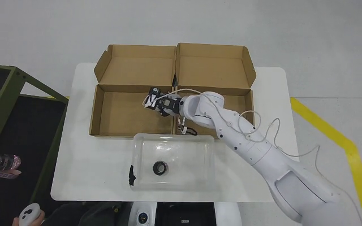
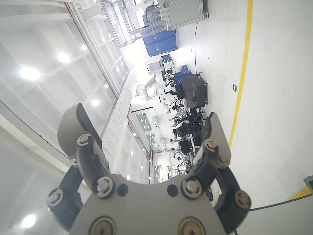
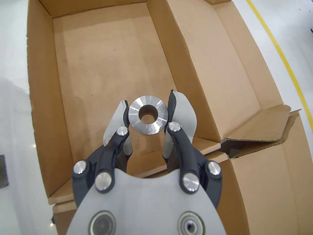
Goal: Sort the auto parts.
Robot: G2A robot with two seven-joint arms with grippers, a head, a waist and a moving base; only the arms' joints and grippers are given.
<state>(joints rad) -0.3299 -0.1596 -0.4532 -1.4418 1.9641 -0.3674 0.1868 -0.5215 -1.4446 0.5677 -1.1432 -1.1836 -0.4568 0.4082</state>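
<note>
Currently I see right gripper pinching metal ring between its pads, ring held over floor of left cardboard box. Left gripper aimed roughly level across hall, jaws spread, nothing between them. Second, dark ring lies inside clear bin, near table front edge.

In the top view my right arm covers most of the right-hand box, and 1 black piece at the clear tub is too small for me to name. In the right wrist view the body of the right gripper hides the near wall of the left-hand box, and its fingers cover the flanks of the metal ring.
</note>
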